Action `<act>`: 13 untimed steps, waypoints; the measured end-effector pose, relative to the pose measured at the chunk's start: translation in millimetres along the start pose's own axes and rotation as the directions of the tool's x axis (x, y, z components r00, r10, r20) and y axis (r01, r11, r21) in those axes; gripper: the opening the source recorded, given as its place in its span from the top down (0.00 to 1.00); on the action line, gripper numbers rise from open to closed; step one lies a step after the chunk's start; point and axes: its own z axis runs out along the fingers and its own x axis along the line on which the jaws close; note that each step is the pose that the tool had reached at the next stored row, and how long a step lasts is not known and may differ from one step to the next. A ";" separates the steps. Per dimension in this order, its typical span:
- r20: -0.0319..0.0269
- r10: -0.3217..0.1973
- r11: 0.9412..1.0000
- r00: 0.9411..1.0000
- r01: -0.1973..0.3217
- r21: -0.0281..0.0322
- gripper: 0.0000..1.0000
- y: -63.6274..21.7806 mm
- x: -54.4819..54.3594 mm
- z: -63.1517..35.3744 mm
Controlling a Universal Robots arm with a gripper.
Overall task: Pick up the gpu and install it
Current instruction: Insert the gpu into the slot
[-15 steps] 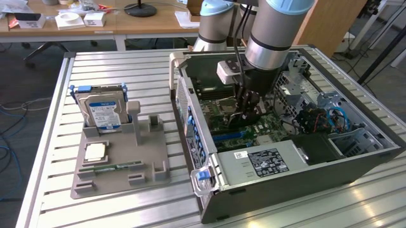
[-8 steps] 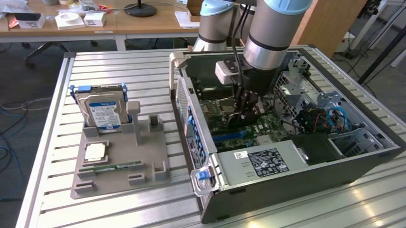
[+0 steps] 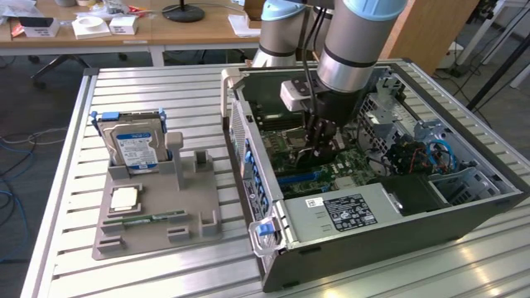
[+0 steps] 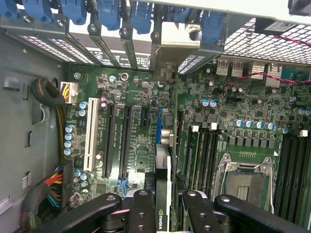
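Black linkage fingers (image 4: pixel 142 213) of your gripper (image 4: pixel 165 216) are pinched onto the gpu (image 4: pixel 164 177), which you see edge-on in the wrist view as a thin dark card with a small green-and-white logo near the grip. Your jaws stand narrow, one on each face of the card, so you are holding it. The card stands on its edge over the green motherboard (image 4: pixel 131 102), lined up along a blue expansion slot (image 4: pixel 158 127) that lies between the long black slots (image 4: pixel 125 141) and the memory sockets (image 4: pixel 206 155); you cannot tell whether its edge is seated in that slot. A greyish metal bracket (image 4: pixel 176 46), in line with the card, sits at the case's rear wall among the blue slot clips (image 4: pixel 109 12). In the exterior view your arm (image 3: pixel 356 43) reaches down inside the open computer case (image 3: pixel 389 242), which lies on its side on the slatted metal table (image 3: pixel 157 87). On the exterior view's left, well apart from the case, a grey holder (image 3: pixel 153 239) carries the silver hard drive (image 3: pixel 133 146) with its blue label, a square processor chip (image 3: pixel 124 198) and a narrow green memory stick (image 3: pixel 153 218).
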 end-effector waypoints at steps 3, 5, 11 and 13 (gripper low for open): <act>0.000 0.000 1.000 1.000 0.000 0.000 0.74 0.0 0.0 1.0; 0.000 0.000 1.000 1.000 0.000 0.000 0.74 0.0 0.1 2.0; 0.000 0.000 1.000 1.000 0.000 0.000 0.74 0.3 0.1 3.6; 0.000 0.000 1.000 1.000 0.000 0.000 0.74 1.0 0.0 3.8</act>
